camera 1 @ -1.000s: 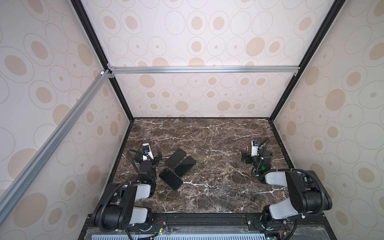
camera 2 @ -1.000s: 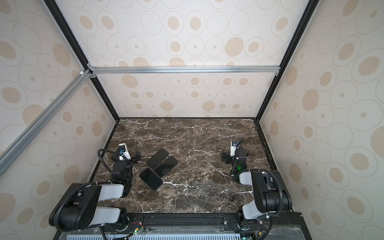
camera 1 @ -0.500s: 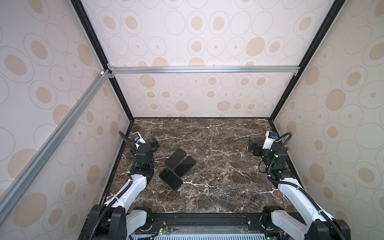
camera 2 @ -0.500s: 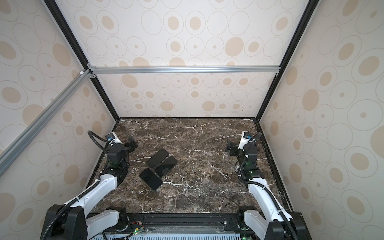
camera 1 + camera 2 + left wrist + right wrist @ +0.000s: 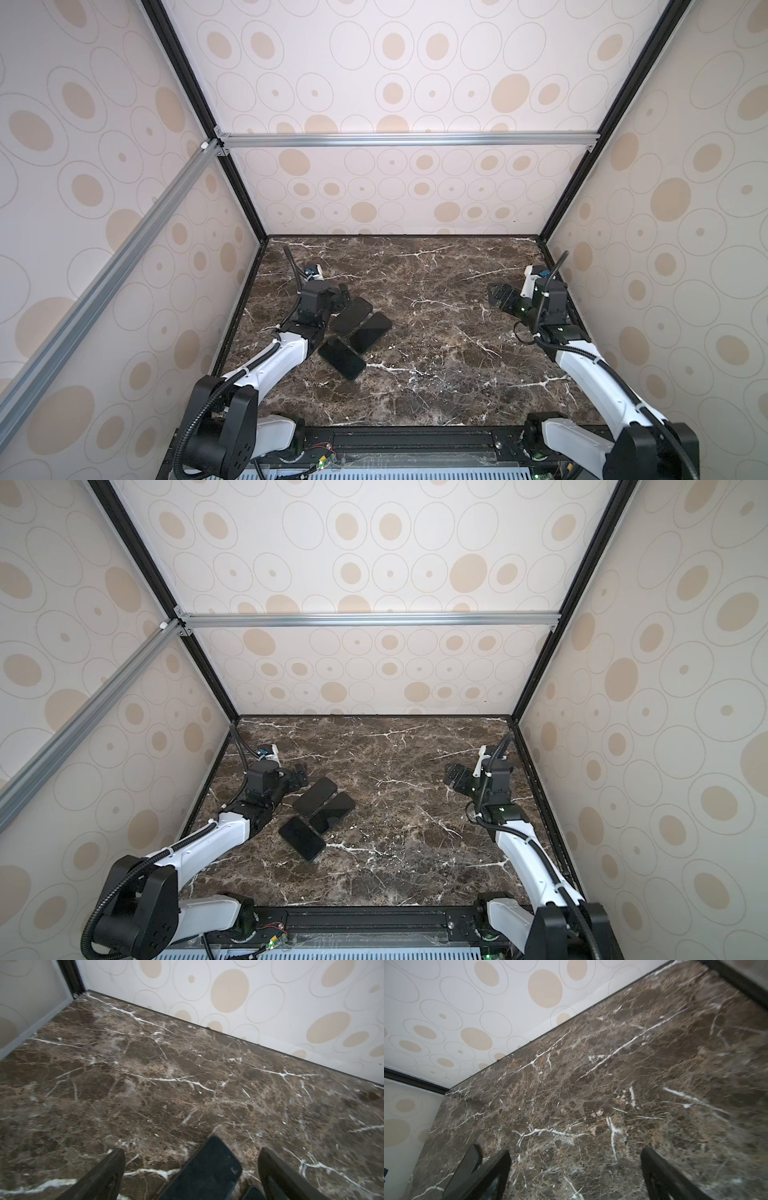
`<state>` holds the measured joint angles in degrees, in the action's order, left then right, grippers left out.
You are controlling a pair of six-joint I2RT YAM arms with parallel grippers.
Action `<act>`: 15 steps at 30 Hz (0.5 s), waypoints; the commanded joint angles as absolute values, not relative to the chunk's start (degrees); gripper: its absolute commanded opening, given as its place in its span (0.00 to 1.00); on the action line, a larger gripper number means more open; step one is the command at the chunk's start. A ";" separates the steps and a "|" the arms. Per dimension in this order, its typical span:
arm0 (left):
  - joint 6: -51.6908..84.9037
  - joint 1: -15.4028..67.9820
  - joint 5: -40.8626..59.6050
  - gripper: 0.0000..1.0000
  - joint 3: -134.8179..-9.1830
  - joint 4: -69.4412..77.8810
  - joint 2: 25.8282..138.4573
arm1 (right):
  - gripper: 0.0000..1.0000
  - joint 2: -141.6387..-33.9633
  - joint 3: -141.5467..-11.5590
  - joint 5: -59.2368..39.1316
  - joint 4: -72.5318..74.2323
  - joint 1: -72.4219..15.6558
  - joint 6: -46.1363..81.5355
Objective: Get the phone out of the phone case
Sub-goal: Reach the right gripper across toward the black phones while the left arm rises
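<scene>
Black glass on dark brown marble: three phones lie clustered on the left half of the tabletop [image 5: 436, 374]. The nearest phone [image 5: 341, 358] lies at its own angle, its far corner just beside the middle phone [image 5: 370, 338]. That one runs alongside the farthest phone [image 5: 351, 316], their long edges touching or overlapping. I cannot tell from here which one wears the phone case, and that is my first worry: all three read as the same dark slab, so I could close on a bare one. The left gripper [image 5: 343, 293] hangs by the farthest phone's far end, jaws spread wide and empty. In the left wrist view that phone's corner sits between the fingers [image 5: 108, 1169]. With the slabs packed this tightly, a finger coming down could land on a neighbour or shove the whole cluster sideways. A thin, glossy phone may also slip out of a pinch. The right gripper [image 5: 496, 296] hangs well apart on the right side, jaws equally wide, holding nothing
</scene>
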<state>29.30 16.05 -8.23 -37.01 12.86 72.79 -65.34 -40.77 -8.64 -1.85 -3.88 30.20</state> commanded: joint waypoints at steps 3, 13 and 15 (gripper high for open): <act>32.89 16.04 -5.96 0.99 -36.35 12.38 70.74 | 0.97 -75.99 -47.69 -9.48 -6.10 -14.30 37.12; 33.00 14.57 -9.58 0.99 -35.24 5.27 65.93 | 1.00 -95.71 -65.23 6.57 -13.17 -39.42 40.99; 32.79 14.01 -9.41 0.99 -33.82 6.26 63.78 | 1.00 -99.30 -69.62 8.92 -16.02 -42.32 42.65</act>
<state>31.59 14.90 -7.68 -34.94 6.87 66.72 -95.85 -65.19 2.61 -9.80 -39.35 39.64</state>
